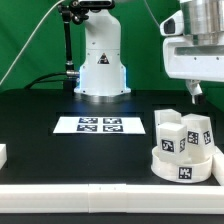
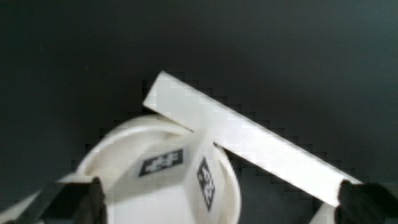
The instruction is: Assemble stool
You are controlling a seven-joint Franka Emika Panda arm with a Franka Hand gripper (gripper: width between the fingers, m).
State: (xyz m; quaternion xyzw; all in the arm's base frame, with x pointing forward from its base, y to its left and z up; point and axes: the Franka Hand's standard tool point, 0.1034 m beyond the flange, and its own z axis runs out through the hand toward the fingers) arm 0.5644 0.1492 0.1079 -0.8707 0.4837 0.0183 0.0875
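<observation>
The stool's round seat [image 1: 183, 165] sat on the black worktop [image 1: 60, 150] at the exterior view's right, near the front edge, with white tagged legs [image 1: 185, 133] standing bunched on top of it. The claw [image 1: 194, 92] hung just above them, fingers spread and holding nothing. The marker board [image 1: 100, 125] lay flat toward the middle.

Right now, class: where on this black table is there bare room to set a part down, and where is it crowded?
Bare: the wide stretch on the exterior view's left, between the marker board and a small white piece at the edge; also the strip in front of the board. Crowded: the exterior view's right, where legs stand on the round seat under the open gripper.
</observation>
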